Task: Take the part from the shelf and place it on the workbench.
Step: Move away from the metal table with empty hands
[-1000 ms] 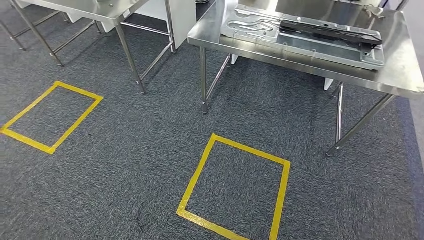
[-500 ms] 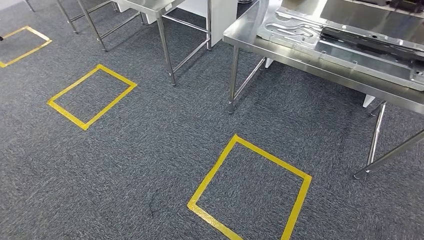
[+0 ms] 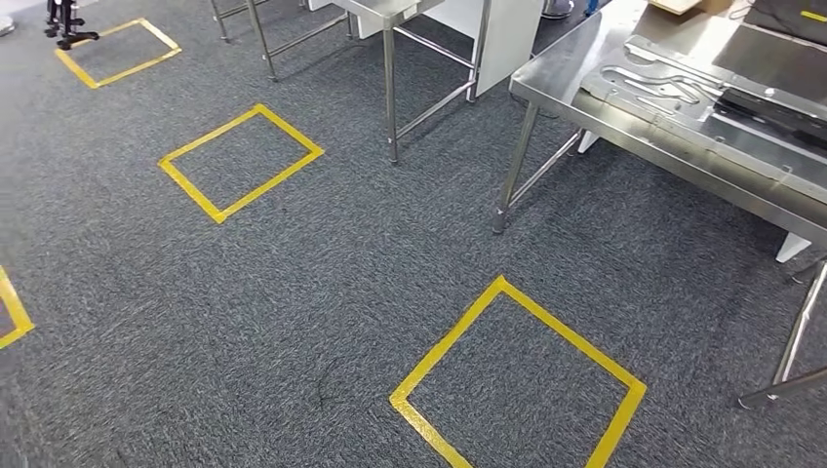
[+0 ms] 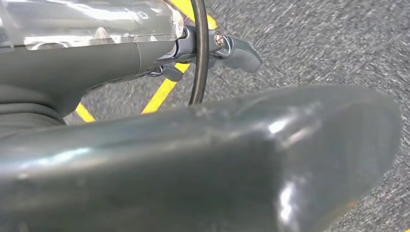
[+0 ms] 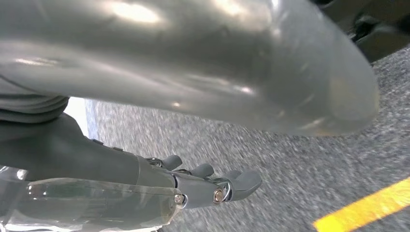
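Observation:
A steel workbench stands at the right in the head view. On it lie a silver stamped metal plate and a long black part. My left hand hangs over the grey carpet, its thick thumb close to the camera and its fingers stretched out with nothing in them. My right hand hangs the same way, its fingers apart and holding nothing.
A second steel table and a white panel stand at the back. Yellow tape squares mark the carpet: one near, one further left, one far back. A dark wheeled base stands at the far left corner. The workbench's thin legs reach the floor at the right.
The camera has turned to the left: the workbench and the near yellow square have slid right in the picture, and more tape squares have come in at the left.

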Robot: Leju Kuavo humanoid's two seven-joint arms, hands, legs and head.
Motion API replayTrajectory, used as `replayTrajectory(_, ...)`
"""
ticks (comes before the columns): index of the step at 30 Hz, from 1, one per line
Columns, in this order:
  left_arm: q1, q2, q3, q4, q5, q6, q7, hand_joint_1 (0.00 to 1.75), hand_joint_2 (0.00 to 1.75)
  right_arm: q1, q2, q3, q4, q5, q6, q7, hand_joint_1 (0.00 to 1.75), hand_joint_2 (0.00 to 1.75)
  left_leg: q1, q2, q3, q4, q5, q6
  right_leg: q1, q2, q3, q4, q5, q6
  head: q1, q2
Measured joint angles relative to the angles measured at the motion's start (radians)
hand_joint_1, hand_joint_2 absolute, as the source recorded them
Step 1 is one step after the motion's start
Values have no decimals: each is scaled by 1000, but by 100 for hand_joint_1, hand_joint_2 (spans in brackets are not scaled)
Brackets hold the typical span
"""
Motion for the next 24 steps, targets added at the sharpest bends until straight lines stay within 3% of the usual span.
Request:
replayTrajectory(2, -2, -1, 0, 0, 0, 0, 1, 0, 0, 1, 0, 0, 0, 0, 0, 0, 0, 0, 0, -24, -11, 9, -1, -14, -1, 31, 22, -56, 12, -4, 0, 0)
replayTrajectory(4, 1, -1, 0, 0, 0, 0, 1, 0, 0, -4, 0, 0, 0, 0, 0, 0, 0, 0, 3, -47, -19, 6, 3, -29, 2, 12, 23, -60, 12, -15, 0, 0)
replayTrajectory(5, 4, -2, 0, 0, 0, 0, 1, 0, 0, -5, -1, 0, 0, 0, 0, 0, 0, 0, 3, -41, -22, 10, 0, -35, 2, -1, 26, -65, 14, -23, 0, 0)
replayTrajectory(7, 6, -3, 0, 0, 0, 0, 1, 0, 0, -5, -4, 0, 0, 0, 0, 0, 0, 0, 2, 8, -47, 62, -33, -43, 0, -29, 30, -74, 18, -39, 0, 0)
replayTrajectory(9, 2, -3, 0, 0, 0, 0, 2, 0, 0, -1, -10, 0, 0, 0, 0, 0, 0, 0, 2, 64, -104, 185, -98, -49, 5, -60, 30, -76, 17, -48, 0, 0)
replayTrajectory(11, 1, -3, 0, 0, -1, -1, 3, 0, 0, 1, -16, 0, 0, 2, 0, 0, 0, 0, 4, 81, -147, 278, -130, -54, 9, -93, 31, -75, 14, -50, 0, 0)
replayTrajectory(12, 2, -3, 0, 0, -1, -1, 4, 0, 0, 1, -18, 0, 0, 3, 0, 0, 0, 0, 5, 85, -143, 276, -119, -55, 9, -107, 32, -75, 11, -50, 0, 0)
replayTrajectory(13, 4, -3, 0, 0, -1, -1, 5, 0, 0, 1, -19, 0, 0, 5, 0, 0, 0, 0, 5, 92, -118, 235, -93, -54, 10, -121, 35, -74, 9, -48, 0, 0)
replayTrajectory(15, 4, -3, 0, 0, -2, -1, 6, 0, 0, 0, -19, 0, 0, 8, 0, 0, 0, 0, 0, 136, -43, 100, -36, -47, 13, -146, 44, -73, 2, -41, 0, 0)
replayTrajectory(17, 0, -3, 0, 0, -3, -1, 7, 0, 0, 0, -19, 0, 0, 9, 0, 0, 0, 0, -9, 170, -2, 17, -14, -35, 17, -169, 52, -73, -4, -31, 0, 0)
replayTrajectory(19, 1, -3, 1, 0, -5, -1, 7, 0, 0, -4, -19, 0, 0, 10, 2, 1, 0, 0, -13, 155, -3, 6, -14, -23, 19, -190, 59, -77, -7, -20, 0, 0)
replayTrajectory(20, 4, -4, 1, 0, -5, -2, 7, 0, 0, -7, -19, 0, 0, 11, 4, 2, 0, 0, -11, 143, -1, 2, -11, -17, 18, -183, 63, -76, -11, -15, 0, 0)
replayTrajectory(22, 7, -5, 1, 0, -5, -3, 8, 0, 0, -8, -18, 0, 0, 12, 5, 4, 0, 0, -6, 121, 4, -8, -3, -4, 14, -128, 49, -38, -42, -6, 0, 0)
replayTrajectory(24, 5, -5, 1, 0, -6, -7, 7, 0, 0, -4, -13, 0, 0, 13, 6, 7, 0, 0, -5, 99, 4, -11, 1, 4, 10, -67, -8, 76, -105, -3, 0, 0)
